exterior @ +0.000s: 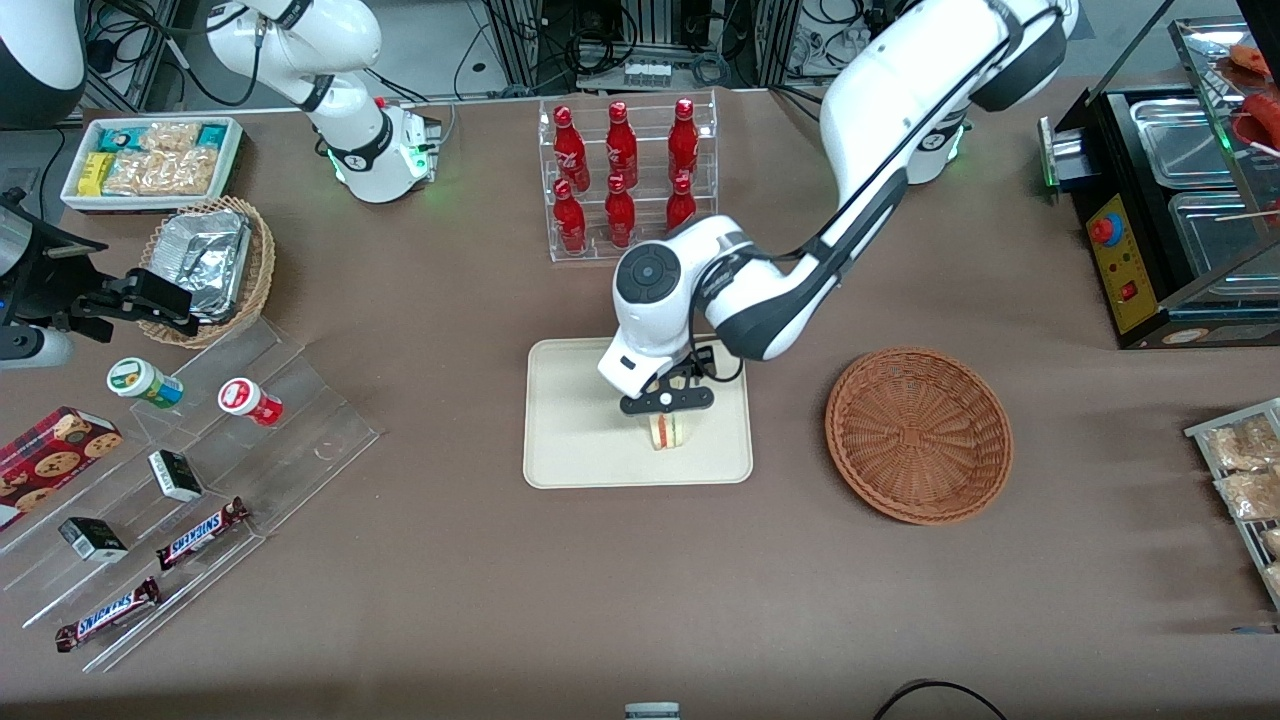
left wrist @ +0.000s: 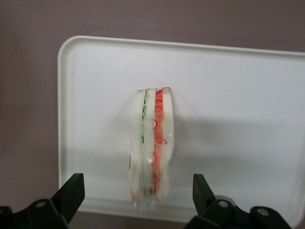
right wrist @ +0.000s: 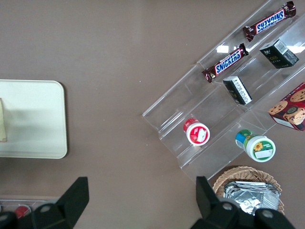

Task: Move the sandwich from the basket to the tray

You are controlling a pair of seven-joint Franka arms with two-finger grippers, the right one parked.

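The sandwich [exterior: 668,432] stands on its edge on the cream tray [exterior: 570,430], near the middle of the tray. My gripper [exterior: 667,405] hovers just above it, open. In the left wrist view the black fingers [left wrist: 71,191] stand wide on either side of the sandwich [left wrist: 152,143] without touching it, and the tray [left wrist: 238,119] fills the background. The reddish-brown basket [exterior: 850,400] lies empty beside the tray, toward the working arm's end of the table. The right wrist view catches a corner of the tray [right wrist: 33,119].
A clear rack of red bottles [exterior: 625,180] stands farther from the camera than the tray. A stepped acrylic shelf [exterior: 200,470] with snacks, a tan basket of foil containers [exterior: 215,265] and a white snack bin [exterior: 150,160] lie toward the parked arm's end. A black food warmer [exterior: 1170,220] stands at the working arm's end.
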